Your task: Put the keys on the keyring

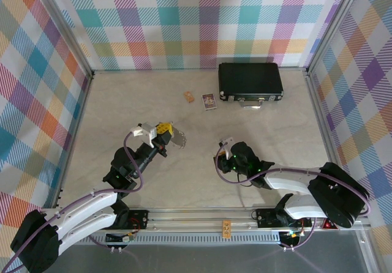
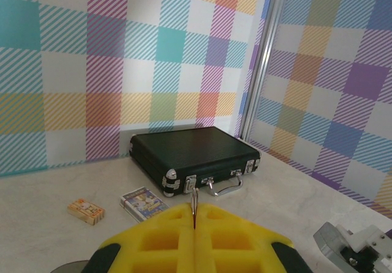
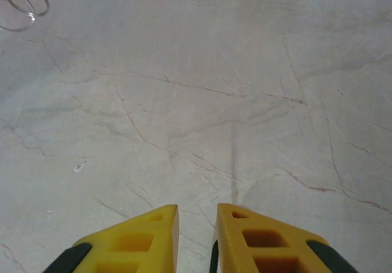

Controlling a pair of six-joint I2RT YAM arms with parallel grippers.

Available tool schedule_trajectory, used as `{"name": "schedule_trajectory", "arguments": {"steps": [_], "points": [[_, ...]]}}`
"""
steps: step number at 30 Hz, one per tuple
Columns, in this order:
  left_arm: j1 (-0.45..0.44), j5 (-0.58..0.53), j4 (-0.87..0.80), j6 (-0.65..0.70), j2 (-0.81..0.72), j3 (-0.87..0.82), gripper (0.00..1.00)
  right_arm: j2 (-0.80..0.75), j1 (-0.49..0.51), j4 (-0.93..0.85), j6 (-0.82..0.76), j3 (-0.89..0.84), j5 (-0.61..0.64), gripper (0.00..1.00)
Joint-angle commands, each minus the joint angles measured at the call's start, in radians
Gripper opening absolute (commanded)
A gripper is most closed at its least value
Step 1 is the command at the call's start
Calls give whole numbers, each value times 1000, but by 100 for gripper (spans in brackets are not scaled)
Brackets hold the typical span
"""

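Observation:
My left gripper (image 1: 163, 130) hovers above the table's middle, its yellow fingers shut on the keyring. In the left wrist view that keyring (image 2: 195, 201) is a thin metal loop seen edge-on, pinched at the tips of the left gripper (image 2: 195, 209). From above, a grey metal piece (image 1: 178, 139) sticks out to the right of the fingers. My right gripper (image 1: 220, 155) is low over the table to the right, and the right gripper (image 3: 197, 207) stands open by a narrow gap with bare tabletop between the fingers. Thin wire rings (image 3: 21, 5) show at the far left. I cannot make out separate keys.
A black case (image 1: 251, 80) with a metal handle sits at the back right, also the black case (image 2: 190, 147). A card pack (image 1: 210, 101) and a small orange box (image 1: 189, 96) lie left of it. Plaid walls ring the marble table (image 1: 122, 108).

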Motion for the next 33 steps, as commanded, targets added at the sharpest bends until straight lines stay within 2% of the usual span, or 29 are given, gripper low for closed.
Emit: {"name": "schedule_trajectory", "arguments": {"steps": [1, 13, 23, 26, 29, 33], "points": [[-16, 9, 27, 17, -6, 1, 0, 34, 4, 49, -15, -6, 11, 23], [-16, 9, 23, 16, -10, 1, 0, 133, 4, 60, -20, 13, 14, 20], [-17, 7, 22, 17, -16, 1, 0, 145, 5, 53, -30, 27, 34, 9], [-18, 9, 22, 16, -16, 1, 0, 138, 4, 38, -37, 30, 47, 10], [-18, 10, 20, 16, -15, 1, 0, 143, 5, 33, -39, 37, 52, 16], [-18, 12, 19, 14, -16, 2, 0, 149, 4, 36, -41, 42, 53, 16]]}}
